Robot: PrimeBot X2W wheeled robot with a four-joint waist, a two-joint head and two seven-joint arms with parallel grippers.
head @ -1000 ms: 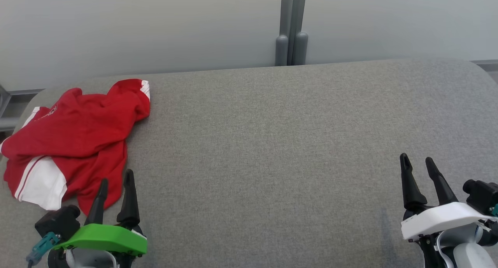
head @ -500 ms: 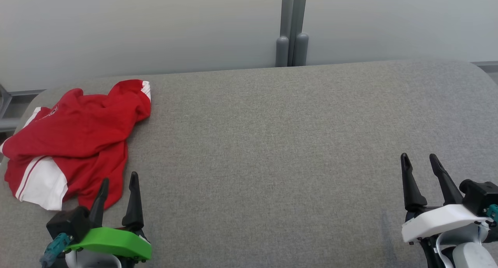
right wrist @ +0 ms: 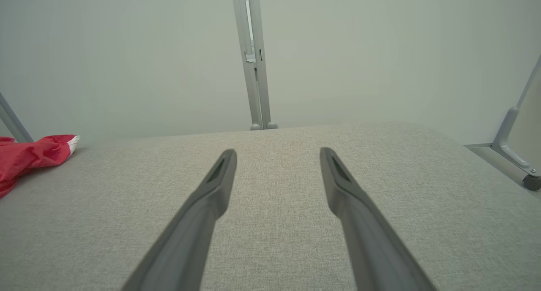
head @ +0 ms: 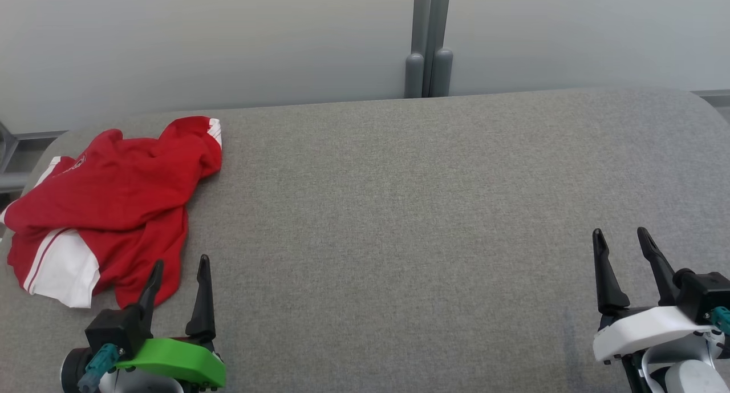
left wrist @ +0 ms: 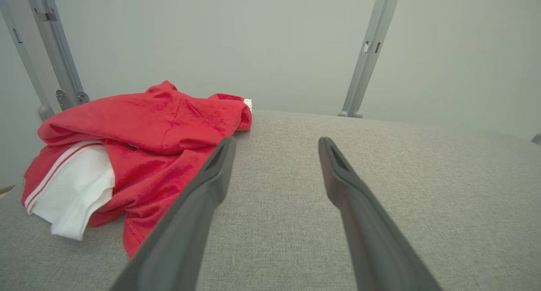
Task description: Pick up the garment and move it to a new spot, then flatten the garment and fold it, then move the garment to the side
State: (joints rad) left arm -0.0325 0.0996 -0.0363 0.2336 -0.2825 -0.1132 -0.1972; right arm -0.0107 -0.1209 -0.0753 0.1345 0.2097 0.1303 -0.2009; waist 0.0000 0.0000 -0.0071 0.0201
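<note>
- Right now the garment [head: 108,205], a crumpled red shirt with white panels, is lying in a loose heap at the left end of the bench [head: 399,210], close to its left edge.
- The left pincer [head: 181,262] is hovering just beside the heap's near hem [head: 140,290], jaws standing wide apart and carrying nothing. Its left finger is overlapping the red cloth in the head view, but whether it is touching cannot be told.
- The right pincer [head: 620,232] is waiting well apart at the bench's right end, likewise gaping and empty.
- The cloth is looking thin, light and limp, so it is probably going to sag and trail rather than keep any shape when lifted. Weight is unlikely to be a problem.
- Being soft and layered, it is likely offering several folds at once, and a pinch may be catching more than one layer.
- The near red hem and the white panel [head: 60,270] are presenting the clearest edges, so a grip there is seeming the safest choice.
- The bench's woven cover is probably dragging on the fabric, so lifting is looking wiser than sliding.
</note>
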